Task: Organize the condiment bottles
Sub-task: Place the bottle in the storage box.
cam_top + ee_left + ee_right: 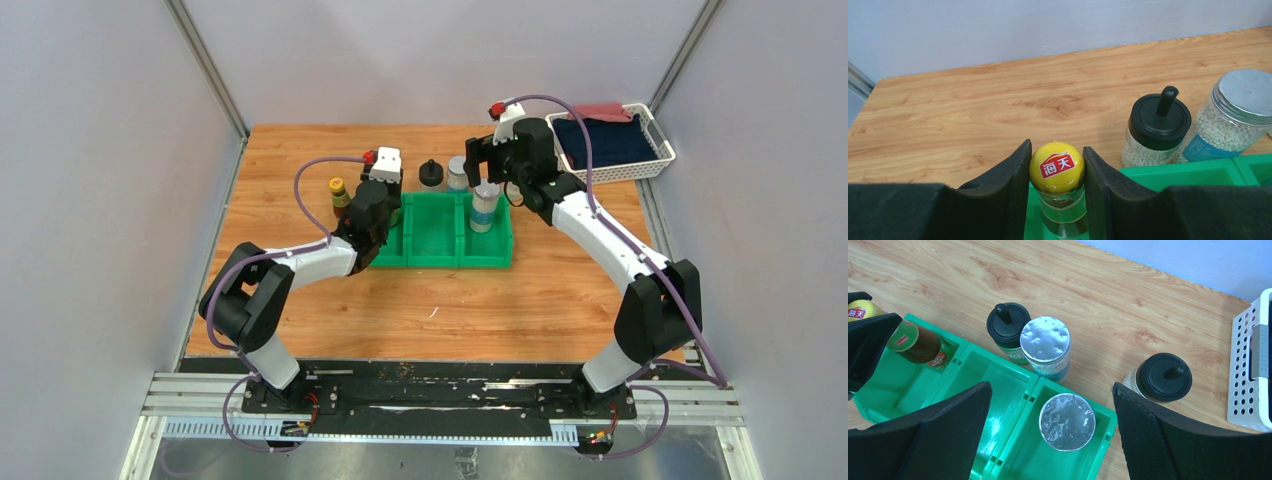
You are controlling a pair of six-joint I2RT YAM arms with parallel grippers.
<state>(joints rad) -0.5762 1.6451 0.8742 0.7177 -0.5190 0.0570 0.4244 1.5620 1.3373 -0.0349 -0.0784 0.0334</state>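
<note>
The left gripper (1056,156) has its jaws clamped on the yellow cap of a brown bottle (1057,172), whose lower part sits inside the left compartment of the green bin (440,258). A second brown bottle (340,196) stands on the surface (300,160) just left of the bin. The right gripper (1050,387) hangs over the right compartment with its jaws wide apart, above a silver-lidded shaker (1067,422) standing in that compartment. A second shaker (1045,346) and a black-lidded jar (1008,326) stand side by side just behind the bin. A second black-lidded jar (1163,377) stands on the surface beside the bin's right end.
</note>
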